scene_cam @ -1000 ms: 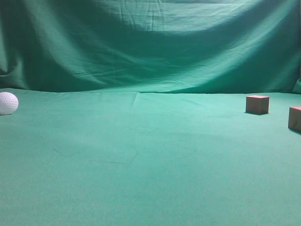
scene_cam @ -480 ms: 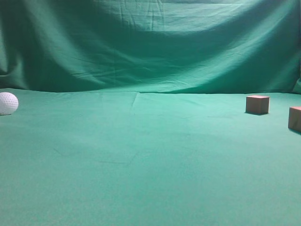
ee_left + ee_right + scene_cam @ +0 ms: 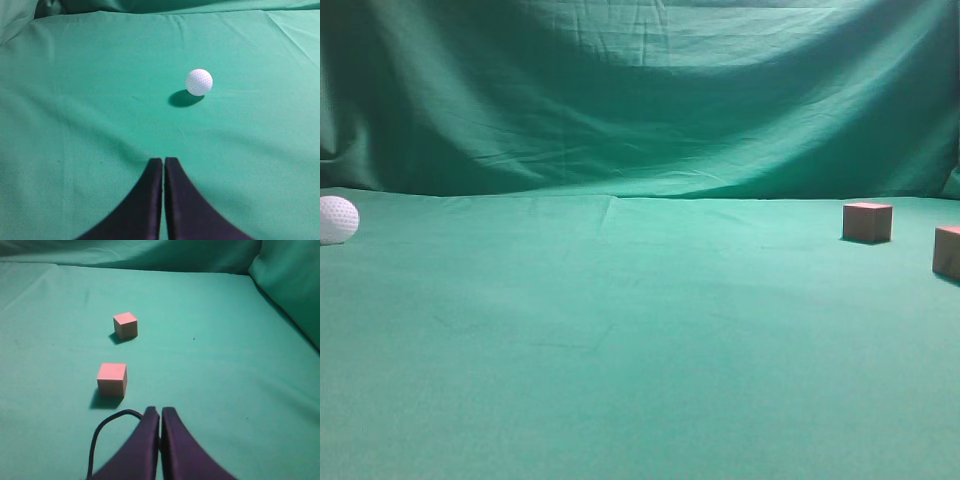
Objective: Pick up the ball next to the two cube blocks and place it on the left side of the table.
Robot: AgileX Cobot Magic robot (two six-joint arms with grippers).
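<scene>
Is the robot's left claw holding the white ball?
No, the left gripper is shut on nothing, and the ball sits apart on the table.

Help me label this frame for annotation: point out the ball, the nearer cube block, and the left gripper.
ball (image 3: 199, 82), left wrist view, centre of its dimpled white surface.
nearer cube block (image 3: 112, 379), right wrist view, its front upper part.
left gripper (image 3: 163, 161), left wrist view, where the shut fingertips meet.

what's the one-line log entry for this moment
ball: far left of table, free | cubes: right | left gripper: shut, empty | right gripper: shut, empty
</scene>
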